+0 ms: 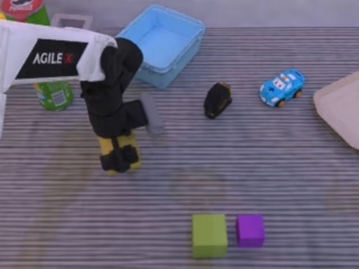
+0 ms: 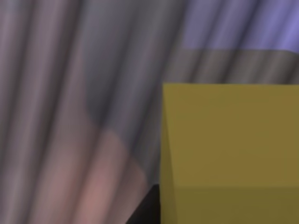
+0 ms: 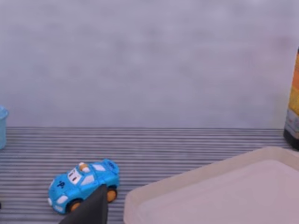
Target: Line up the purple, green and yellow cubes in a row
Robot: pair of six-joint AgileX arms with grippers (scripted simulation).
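Observation:
My left gripper (image 1: 119,158) is down over the mustard-yellow cube (image 1: 104,144) at the table's left middle, its black fingers shut on two opposite sides. In the left wrist view the yellow cube (image 2: 229,149) fills the lower right of the frame, with one dark finger (image 2: 145,210) pressed against its side. The lime-green cube (image 1: 209,235) and the smaller purple cube (image 1: 249,230) sit side by side near the front edge, green on the left, with a narrow gap. My right arm is outside the top view; its gripper (image 3: 135,218) is open and holds nothing, with one dark fingertip (image 3: 96,207) showing.
A light blue bin (image 1: 162,43) stands at the back. A black object (image 1: 217,100) and a blue toy car (image 1: 281,87) lie mid-table. A pink tray (image 1: 342,106) is at the right edge, and a green bottle (image 1: 54,94) and a grey hollow block (image 1: 72,21) at the back left.

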